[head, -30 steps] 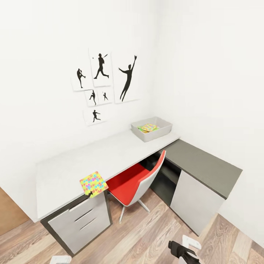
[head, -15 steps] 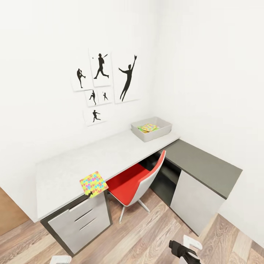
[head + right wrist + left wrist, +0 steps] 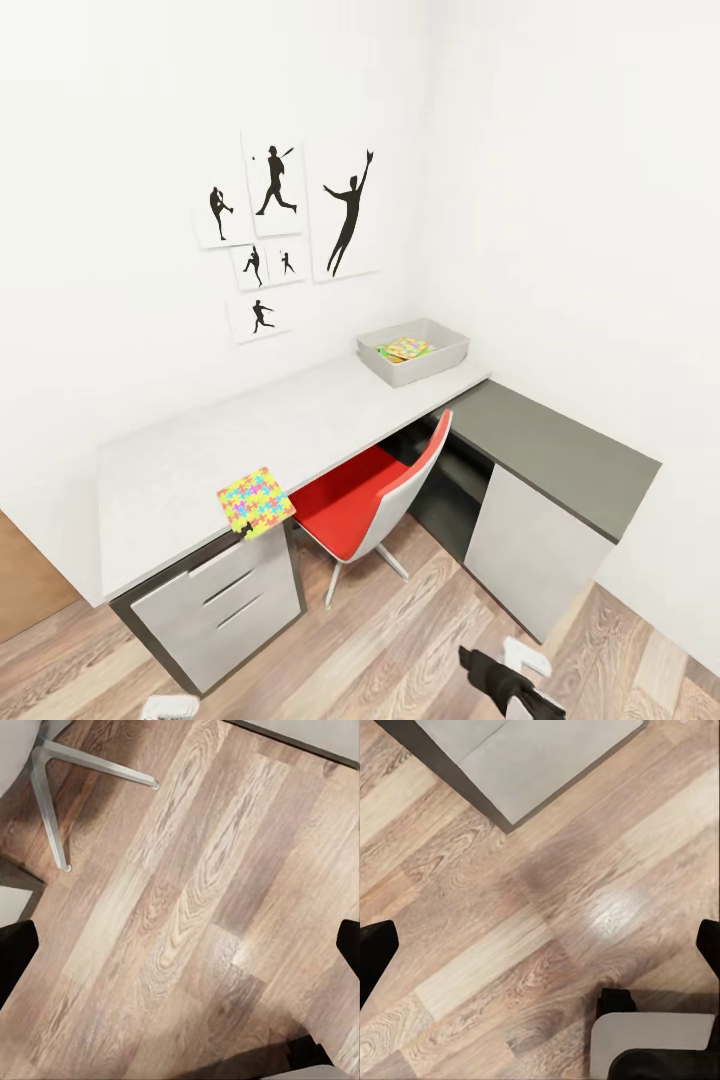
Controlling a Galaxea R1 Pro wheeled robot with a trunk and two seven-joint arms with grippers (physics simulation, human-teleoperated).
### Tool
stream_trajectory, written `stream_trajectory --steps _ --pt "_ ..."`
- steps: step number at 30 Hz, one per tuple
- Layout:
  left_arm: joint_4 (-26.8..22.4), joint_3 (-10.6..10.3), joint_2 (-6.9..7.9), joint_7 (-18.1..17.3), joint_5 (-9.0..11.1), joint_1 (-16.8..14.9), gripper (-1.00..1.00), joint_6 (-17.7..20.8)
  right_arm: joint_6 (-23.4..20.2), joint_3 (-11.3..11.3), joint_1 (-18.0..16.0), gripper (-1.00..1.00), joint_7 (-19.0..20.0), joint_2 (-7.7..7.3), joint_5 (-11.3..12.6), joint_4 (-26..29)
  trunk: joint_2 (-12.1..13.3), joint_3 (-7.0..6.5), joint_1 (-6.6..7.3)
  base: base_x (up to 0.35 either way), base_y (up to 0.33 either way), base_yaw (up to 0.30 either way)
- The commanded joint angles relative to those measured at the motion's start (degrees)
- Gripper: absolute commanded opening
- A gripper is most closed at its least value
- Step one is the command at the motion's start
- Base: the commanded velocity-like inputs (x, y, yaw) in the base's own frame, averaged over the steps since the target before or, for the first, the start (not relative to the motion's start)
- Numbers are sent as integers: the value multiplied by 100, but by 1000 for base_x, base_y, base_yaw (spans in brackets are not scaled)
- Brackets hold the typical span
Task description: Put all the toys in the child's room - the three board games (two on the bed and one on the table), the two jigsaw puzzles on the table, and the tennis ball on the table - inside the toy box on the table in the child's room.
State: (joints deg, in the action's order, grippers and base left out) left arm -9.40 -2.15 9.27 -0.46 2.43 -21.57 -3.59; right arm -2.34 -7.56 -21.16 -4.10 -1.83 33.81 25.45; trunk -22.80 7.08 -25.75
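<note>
Head view: long pale grey-white desk top (image 3: pixel 300 425) with white drawers (image 3: pixel 225 600) runs along the white wall under black silhouette sport prints (image 3: pixel 285 225). Thin multicolour jigsaw puzzle square (image 3: pixel 255 500) lies at the desk's front edge above the drawers, one corner overhanging. Shallow pale grey toy box (image 3: pixel 415 352) sits at the far end of the desk near the corner; colourful flat items (image 3: pixel 405 348) lie inside it, exact kind too small to tell. Red-and-white chair (image 3: pixel 375 495) tucked under the desk, lower cabinet with dark grey top and pale door to its right.

Both arms low over the wood plank floor (image 3: pixel 400 640). Left gripper (image 3: pixel 540 945): dark fingertips at the frame edges, spread wide, nothing between them. Right gripper (image 3: pixel 180 945): fingers likewise wide apart, empty, above floor beside the chair's metal legs (image 3: pixel 52 802).
</note>
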Motion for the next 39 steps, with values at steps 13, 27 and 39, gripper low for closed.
stream_trajectory --steps 13,27,39 --pt "-654 685 455 -4074 1040 -304 100 2034 -96 242 -2 100 122 -43 46 -9 -12 12 -3 0 0 0" --pt "-1563 1775 474 -5380 2589 -369 100 2968 -100 249 -2 100 157 -45 46 -32 -12 12 -3 0 0 0" --pt "-2461 1937 778 -5642 2885 -368 100 3985 -91 249 -2 100 290 -49 44 -25 -12 12 -3 0 0 0"
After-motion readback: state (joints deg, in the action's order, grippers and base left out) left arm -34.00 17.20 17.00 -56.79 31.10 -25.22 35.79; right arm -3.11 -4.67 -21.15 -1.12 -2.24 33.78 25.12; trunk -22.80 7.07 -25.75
